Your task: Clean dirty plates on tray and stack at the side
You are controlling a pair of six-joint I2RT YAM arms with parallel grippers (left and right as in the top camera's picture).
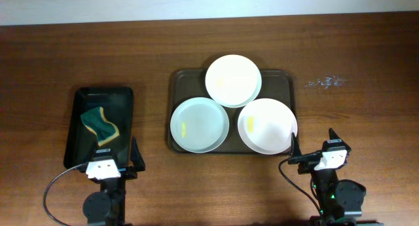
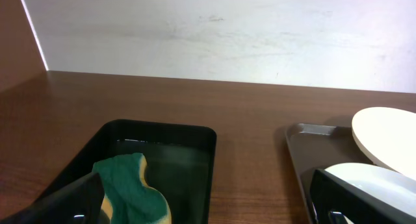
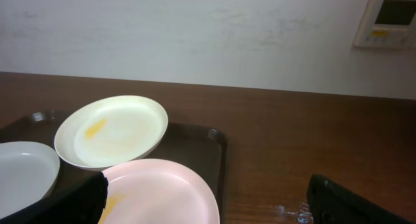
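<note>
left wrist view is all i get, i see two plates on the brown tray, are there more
Observer: Yes, there are three. The third plate sits at the near right end of the tray, outside your frame.
Operator: are they dirty
Observer: All three are smeared yellow inside: the far plate, the left plate and the third plate.
Operator: where's the right pincer
Observer: The right pincer is open and empty, just off the tray's near right corner, beside the third plate.
</note>
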